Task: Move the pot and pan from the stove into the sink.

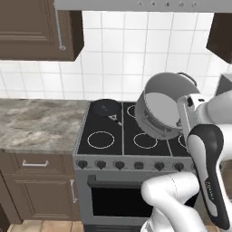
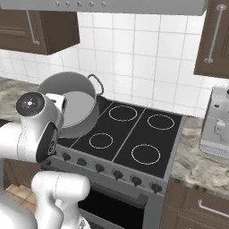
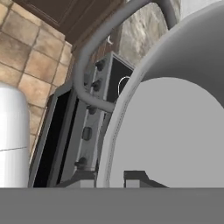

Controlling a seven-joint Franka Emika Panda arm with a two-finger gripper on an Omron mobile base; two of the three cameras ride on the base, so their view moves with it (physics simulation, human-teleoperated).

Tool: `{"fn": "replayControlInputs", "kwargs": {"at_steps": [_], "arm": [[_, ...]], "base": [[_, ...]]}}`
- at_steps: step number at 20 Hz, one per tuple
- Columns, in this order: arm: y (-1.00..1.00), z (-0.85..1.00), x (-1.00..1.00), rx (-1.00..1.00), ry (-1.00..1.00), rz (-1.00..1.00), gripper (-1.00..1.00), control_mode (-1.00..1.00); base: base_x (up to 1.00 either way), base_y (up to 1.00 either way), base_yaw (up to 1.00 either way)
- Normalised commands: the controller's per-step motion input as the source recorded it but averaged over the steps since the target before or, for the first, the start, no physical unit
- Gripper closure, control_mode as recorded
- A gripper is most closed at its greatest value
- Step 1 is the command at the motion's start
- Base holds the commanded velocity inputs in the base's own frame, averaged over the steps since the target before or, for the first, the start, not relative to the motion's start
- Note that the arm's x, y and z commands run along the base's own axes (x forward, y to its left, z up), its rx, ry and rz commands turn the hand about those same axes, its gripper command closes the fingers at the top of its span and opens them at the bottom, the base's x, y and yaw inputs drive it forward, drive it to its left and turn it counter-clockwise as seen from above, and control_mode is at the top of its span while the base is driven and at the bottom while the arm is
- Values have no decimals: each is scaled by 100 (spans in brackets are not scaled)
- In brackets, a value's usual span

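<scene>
So we've got the pot up off the stove, roughly upright, with the gripper clamped shut on its rim, presumably to clear the burners. The pan sits on the back-left burner, waiting its turn.

1. Brown wall cupboard with a thin bar handle, upper left in the left base view.
2. White tiled wall behind the cooking area.
3. Grey marbled table, left in the left base view, with a brown drawer and door below.
4. Grey hood along the top edge.
5. Light grey appliance on the right-hand table.
6. Tan tiled floor.
</scene>
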Motion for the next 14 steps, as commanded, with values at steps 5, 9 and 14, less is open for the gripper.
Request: {"fn": "replayControlInputs", "kwargs": {"at_steps": [5,9,14], "arm": [[0,0,0,0,0,0,100,100],[0,0,0,0,0,0,100,100],[0,0,0,0,0,0,100,100]], "base": [[-30,-9,44],[-23,-7,46],[-23,-7,46]]}}
